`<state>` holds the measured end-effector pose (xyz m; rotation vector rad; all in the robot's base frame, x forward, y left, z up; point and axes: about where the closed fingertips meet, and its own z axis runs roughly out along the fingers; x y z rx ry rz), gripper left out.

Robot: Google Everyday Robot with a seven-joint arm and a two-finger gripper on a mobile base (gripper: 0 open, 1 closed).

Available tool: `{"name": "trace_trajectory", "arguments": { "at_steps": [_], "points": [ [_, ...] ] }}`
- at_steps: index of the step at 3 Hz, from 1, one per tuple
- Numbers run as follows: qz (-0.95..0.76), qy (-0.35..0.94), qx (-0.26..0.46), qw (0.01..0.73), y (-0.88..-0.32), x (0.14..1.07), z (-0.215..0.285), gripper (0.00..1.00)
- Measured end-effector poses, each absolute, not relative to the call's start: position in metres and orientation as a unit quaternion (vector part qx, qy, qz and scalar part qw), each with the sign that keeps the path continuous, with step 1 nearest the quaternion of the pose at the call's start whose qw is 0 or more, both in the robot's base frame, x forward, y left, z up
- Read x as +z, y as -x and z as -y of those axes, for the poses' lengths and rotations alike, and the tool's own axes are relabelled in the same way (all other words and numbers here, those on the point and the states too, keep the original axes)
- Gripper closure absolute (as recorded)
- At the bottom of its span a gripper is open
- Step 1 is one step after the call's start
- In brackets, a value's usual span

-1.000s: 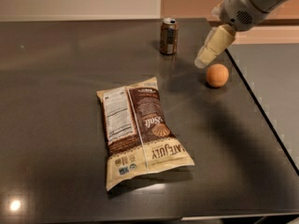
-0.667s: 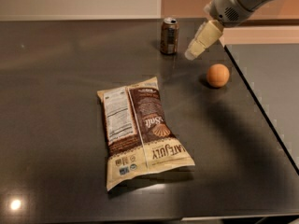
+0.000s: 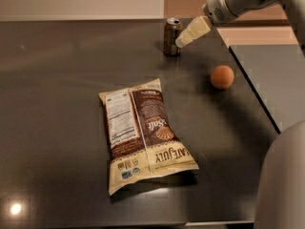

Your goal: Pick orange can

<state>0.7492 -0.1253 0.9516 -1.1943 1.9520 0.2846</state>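
Gripper point(image 3: 183, 41) has swung over to just beside the upright orange can point(image 3: 171, 36) at the desk point(image 3: 57, 80) far edge. Claw open or closed: cannot tell. Snack bag point(image 3: 145, 135) flat mid-desk.

on the dark table point(image 3: 57, 80) are set an orange can point(image 3: 171, 36) far back, an orange fruit point(image 3: 222, 77) right, a snack bag point(image 3: 143, 132) centrally; the gripper point(image 3: 186, 38) is held just right of the can.

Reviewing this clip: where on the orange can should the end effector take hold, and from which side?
Grip the orange can across its round body at mid-height, coming in level from its right. It stands upright and straight-sided, with no other object against it. The end effector hangs just to its right, and the round fruit lies well apart.
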Motion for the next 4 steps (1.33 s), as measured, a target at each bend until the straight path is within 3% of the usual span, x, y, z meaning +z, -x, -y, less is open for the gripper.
{"name": "trace_trajectory", "arguments": {
  "at_steps": [2, 4],
  "points": [
    [-0.773, 0.424, 0.112, 0.46, -0.814, 0.939, 0.111, 0.0],
    [-0.756, 0.403, 0.07, 0.512, -0.835, 0.923, 0.096, 0.0]
  ]
}}
